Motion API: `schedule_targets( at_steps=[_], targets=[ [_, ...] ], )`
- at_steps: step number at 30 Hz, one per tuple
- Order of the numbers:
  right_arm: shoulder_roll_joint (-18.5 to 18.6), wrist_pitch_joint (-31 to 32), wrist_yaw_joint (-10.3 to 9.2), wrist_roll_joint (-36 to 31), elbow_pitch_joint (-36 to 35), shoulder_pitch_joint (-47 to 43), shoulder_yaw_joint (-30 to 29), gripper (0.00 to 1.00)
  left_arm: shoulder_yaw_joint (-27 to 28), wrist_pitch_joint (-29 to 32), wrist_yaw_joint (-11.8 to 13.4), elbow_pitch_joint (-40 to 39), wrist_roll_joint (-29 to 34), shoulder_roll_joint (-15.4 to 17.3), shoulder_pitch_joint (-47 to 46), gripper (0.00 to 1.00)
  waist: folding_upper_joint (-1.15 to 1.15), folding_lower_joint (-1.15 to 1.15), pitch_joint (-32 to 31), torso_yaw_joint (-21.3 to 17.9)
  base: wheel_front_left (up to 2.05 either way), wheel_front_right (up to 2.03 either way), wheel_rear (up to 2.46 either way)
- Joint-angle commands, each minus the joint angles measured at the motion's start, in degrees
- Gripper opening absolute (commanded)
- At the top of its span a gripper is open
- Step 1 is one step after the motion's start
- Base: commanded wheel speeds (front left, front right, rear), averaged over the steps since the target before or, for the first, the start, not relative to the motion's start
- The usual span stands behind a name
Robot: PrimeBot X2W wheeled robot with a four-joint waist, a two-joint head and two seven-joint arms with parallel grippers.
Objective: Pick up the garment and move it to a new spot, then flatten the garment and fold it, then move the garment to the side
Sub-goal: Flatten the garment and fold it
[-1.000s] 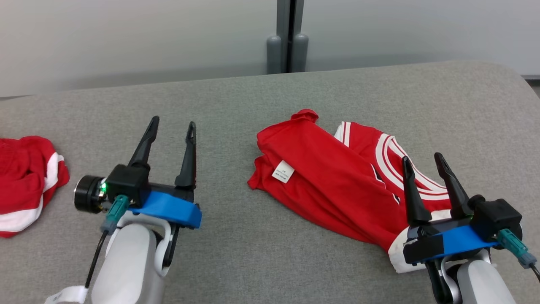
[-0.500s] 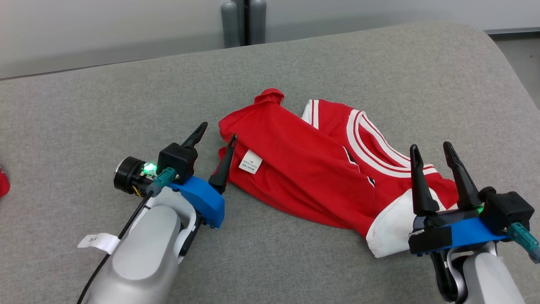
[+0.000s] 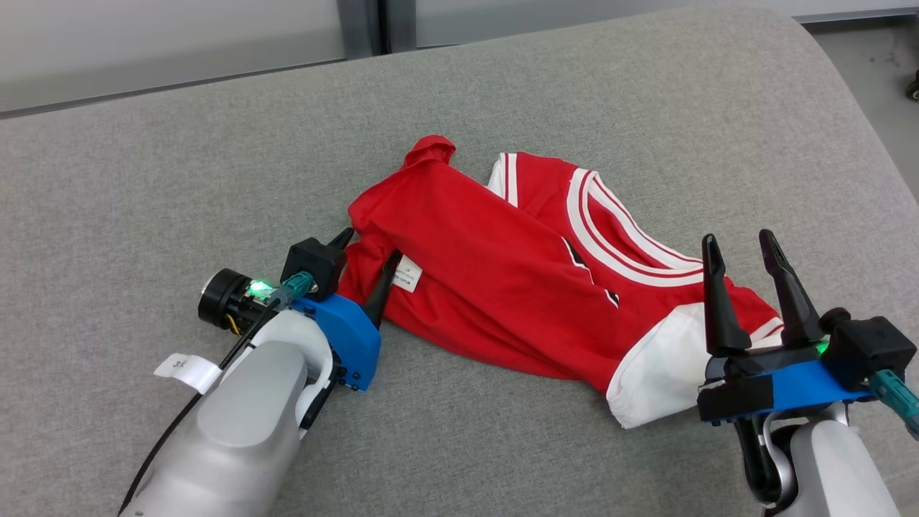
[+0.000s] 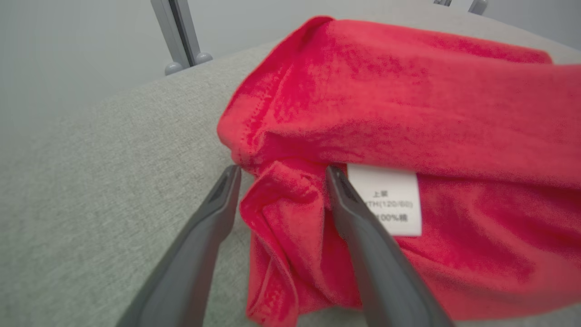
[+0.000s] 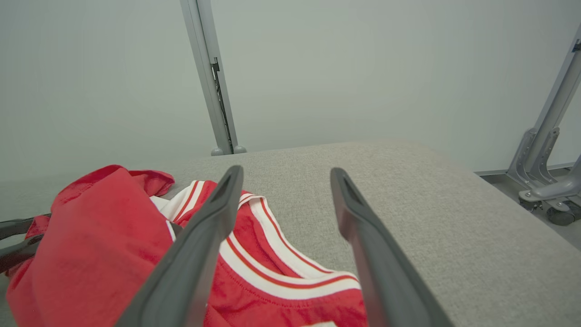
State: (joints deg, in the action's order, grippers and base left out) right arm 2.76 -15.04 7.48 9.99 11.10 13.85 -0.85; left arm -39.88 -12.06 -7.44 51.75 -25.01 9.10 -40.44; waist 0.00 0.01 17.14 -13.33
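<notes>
The red garment lies crumpled on the grey padded surface, about midway across it. In the head view it stretches on a slant from a bunched red corner at the upper left down to a white cuff at the lower right, with its white-striped neckline facing up along the far side. A white label shows near the garment's left end. The left gripper is at that end with its fingers spread wide apart. They straddle a raised fold of red cloth, which sits between them in the left wrist view, and the inner finger lies against the fabric just beside the label; nothing is pinched. The right gripper stands at the garment's right end, near the cuff and above the cloth. Its fingers are likewise parted wide and hold nothing.
</notes>
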Motion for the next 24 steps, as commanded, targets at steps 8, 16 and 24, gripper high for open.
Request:
schedule_targets(
  at_steps=[8,16,24],
  targets=[
    [0.24,-0.22,0.03,0.96,-0.04,1.22,0.17,1.0,-5.04,2.74,-0.02,7.52,-2.85,-1.68,-4.34,0.65,0.0,-0.01,0.89,-0.4,0.0,0.0,0.0],
    [0.23,-0.22,0.03,0.82,-0.5,-0.01,-0.77,1.0,-6.75,-1.97,-0.01,7.2,-6.07,-1.04,-7.06,0.0,0.0,-0.01,-0.09,0.98,0.0,0.0,0.0],
    [0.23,-0.22,0.03,0.36,-0.08,-1.21,-1.0,1.0,-0.26,-3.16,1.61,-0.07,-6.12,1.93,-5.94,0.0,0.0,-0.01,-2.65,5.68,0.0,0.0,0.0]
  ],
)
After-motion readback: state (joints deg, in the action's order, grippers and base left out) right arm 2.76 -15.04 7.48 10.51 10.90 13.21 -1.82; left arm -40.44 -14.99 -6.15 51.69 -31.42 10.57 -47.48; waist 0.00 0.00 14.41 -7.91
